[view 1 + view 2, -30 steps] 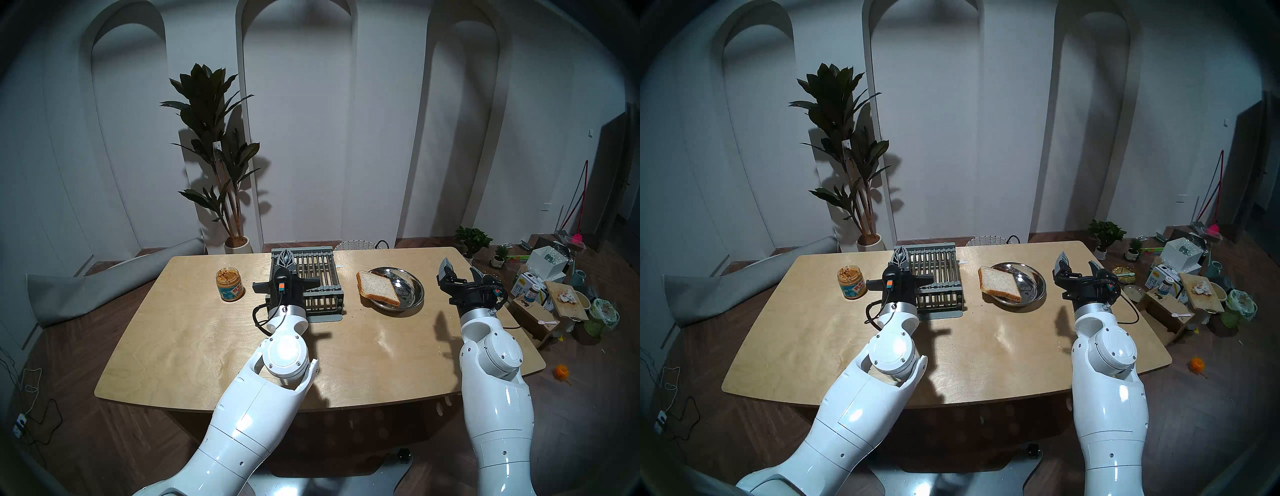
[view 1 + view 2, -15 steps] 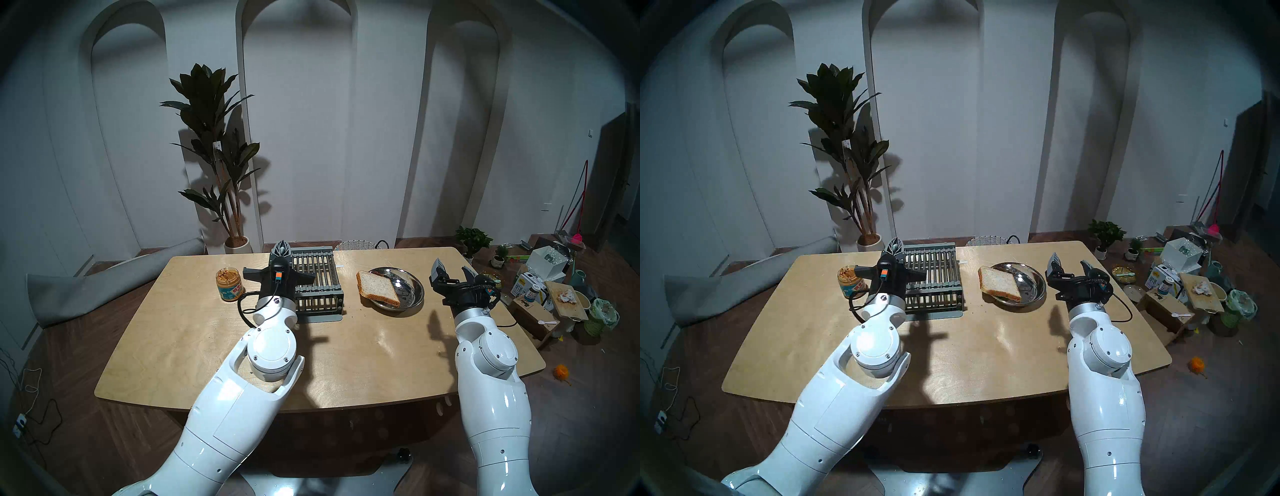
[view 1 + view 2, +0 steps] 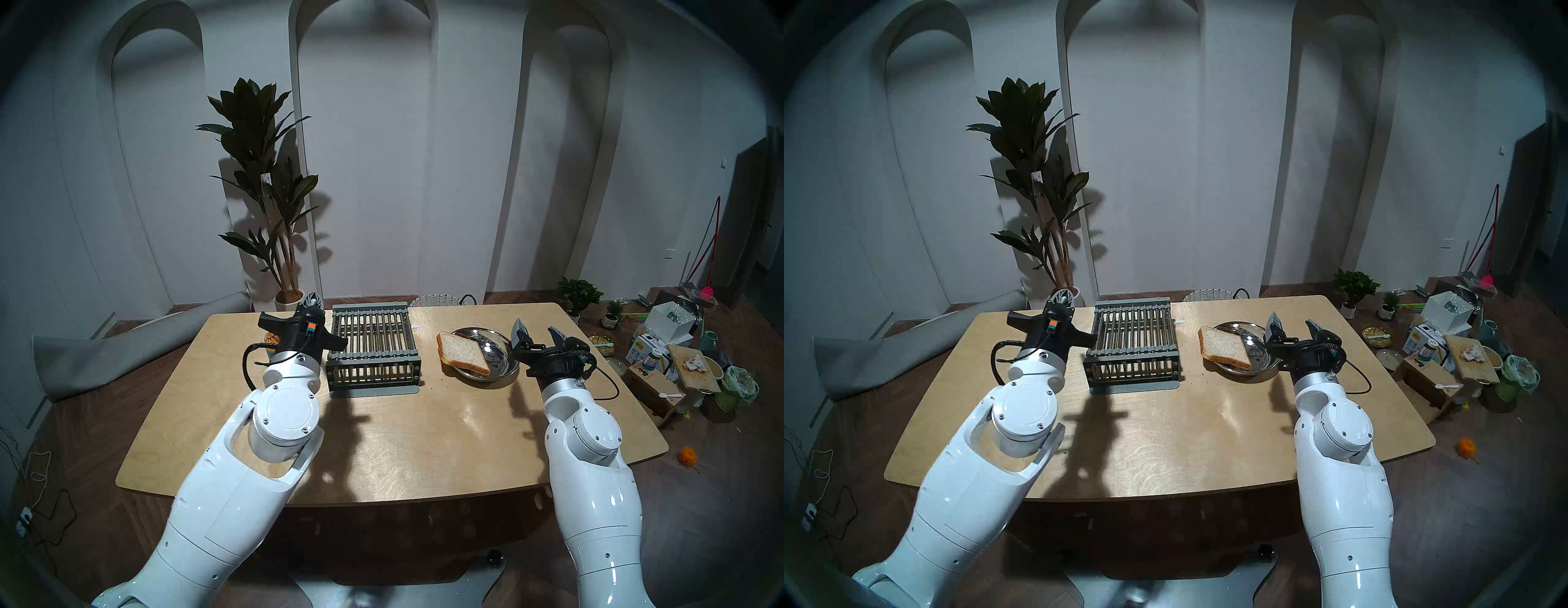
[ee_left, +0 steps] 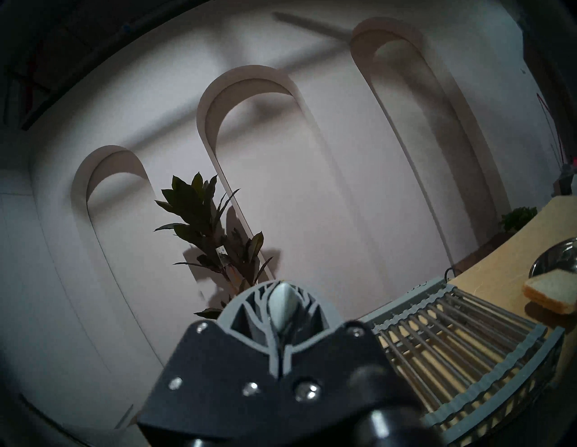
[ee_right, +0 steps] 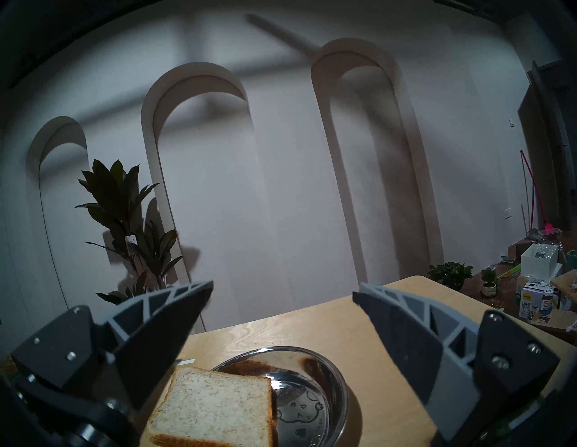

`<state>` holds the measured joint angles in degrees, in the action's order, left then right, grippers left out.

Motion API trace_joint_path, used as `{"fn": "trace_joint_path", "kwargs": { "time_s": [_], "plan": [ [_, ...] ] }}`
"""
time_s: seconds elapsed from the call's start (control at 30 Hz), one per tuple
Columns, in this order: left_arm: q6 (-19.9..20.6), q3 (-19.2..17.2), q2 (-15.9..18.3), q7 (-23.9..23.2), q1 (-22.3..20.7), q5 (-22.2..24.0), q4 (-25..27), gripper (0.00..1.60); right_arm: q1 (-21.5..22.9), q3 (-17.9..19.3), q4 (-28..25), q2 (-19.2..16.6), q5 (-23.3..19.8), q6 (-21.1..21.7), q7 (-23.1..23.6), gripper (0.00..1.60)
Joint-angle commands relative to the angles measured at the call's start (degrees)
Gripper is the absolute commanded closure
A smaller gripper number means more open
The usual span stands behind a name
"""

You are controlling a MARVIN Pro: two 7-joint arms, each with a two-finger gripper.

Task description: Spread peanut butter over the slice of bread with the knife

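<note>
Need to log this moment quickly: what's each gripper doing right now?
Left gripper: closed on the knife's pale handle.
Right gripper: open, empty, at the plate's right rim.

Wooden table [image 3: 424, 446] carries rack [image 3: 373, 348], plate [image 3: 505, 356], jar [image 3: 271, 338].

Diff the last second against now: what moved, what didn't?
The left gripper, shut on the pale knife handle, swung off the rack toward the view's left and rose; its wrist now hides most of the peanut butter jar. The right gripper, open and empty, drifted left to the plate rim. Nothing was newly gripped or released. Rack, bread, plate and jar stayed put.
</note>
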<state>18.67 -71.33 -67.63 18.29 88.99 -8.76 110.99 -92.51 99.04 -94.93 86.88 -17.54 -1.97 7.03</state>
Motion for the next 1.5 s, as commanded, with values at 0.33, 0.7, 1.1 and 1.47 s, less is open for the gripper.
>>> {"fn": "trace_joint_path", "kwargs": {
  "time_s": [0.33, 0.7, 1.1, 1.47],
  "plan": [
    [18.9, -6.09, 13.29, -18.17, 0.84, 3.42, 10.89, 1.6, -0.36, -1.83, -0.7, 1.63, 1.86, -1.48, -1.06, 0.0],
    [25.8, -5.46, 19.08, -27.96, -6.12, 3.02, 8.8, 1.6, -0.89, -2.75, -0.76, 2.06, 2.86, -2.19, -2.27, 0.0],
    [26.01, -1.08, 22.65, -33.43, -12.22, -1.05, 6.35, 1.6, -1.44, -3.2, -1.24, 2.15, 3.45, -2.7, -3.08, 0.0],
    [24.33, 1.21, 22.2, -37.7, -17.43, -1.35, 2.78, 1.6, -1.43, -3.33, -1.23, 2.24, 3.71, -2.81, -3.73, 0.0]
  ]
}}
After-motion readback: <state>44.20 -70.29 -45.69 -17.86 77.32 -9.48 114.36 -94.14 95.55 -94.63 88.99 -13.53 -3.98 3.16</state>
